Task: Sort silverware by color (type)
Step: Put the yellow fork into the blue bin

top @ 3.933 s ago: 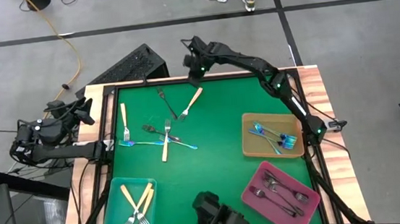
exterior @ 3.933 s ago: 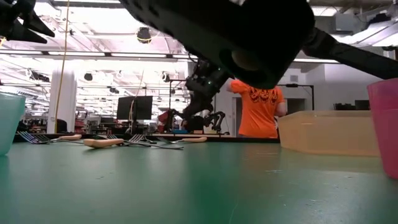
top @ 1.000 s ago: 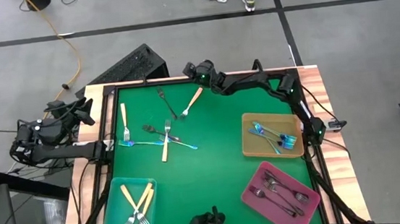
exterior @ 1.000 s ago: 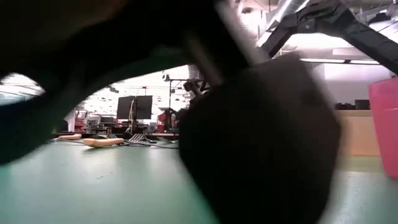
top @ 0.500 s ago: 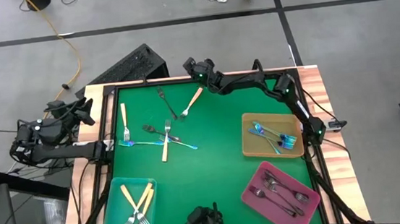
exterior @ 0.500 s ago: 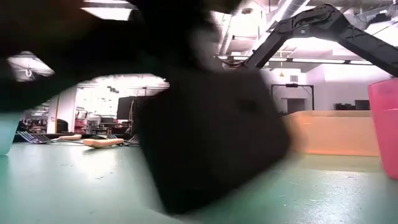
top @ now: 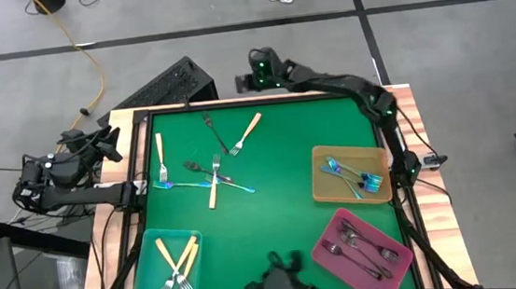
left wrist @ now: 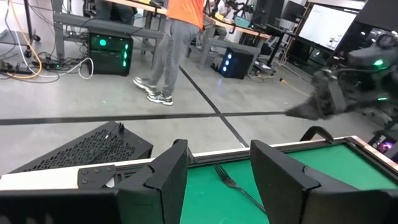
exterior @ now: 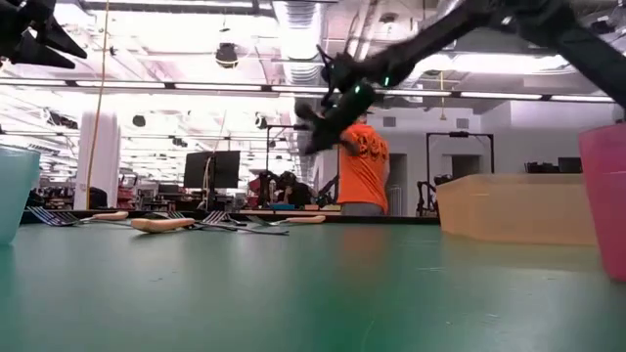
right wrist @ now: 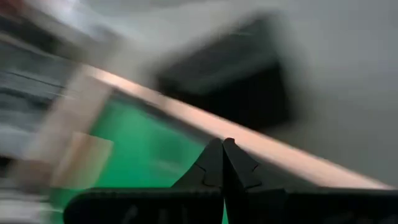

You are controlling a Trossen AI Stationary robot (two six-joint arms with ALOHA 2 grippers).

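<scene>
High view: the right gripper [top: 254,77], jaws pinched shut and empty, hangs past the table's far edge. The nearest cream-handled fork [top: 247,132] lies just inboard, slanting toward it. The left gripper [top: 108,146], jaws apart, waits off the left side.

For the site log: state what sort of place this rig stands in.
Probably a robotics lab or open workshop: long ceiling strip lights over rows of benches, a black computer tower with green lights on the grey concrete floor, and a person in an orange shirt walking by.
</scene>
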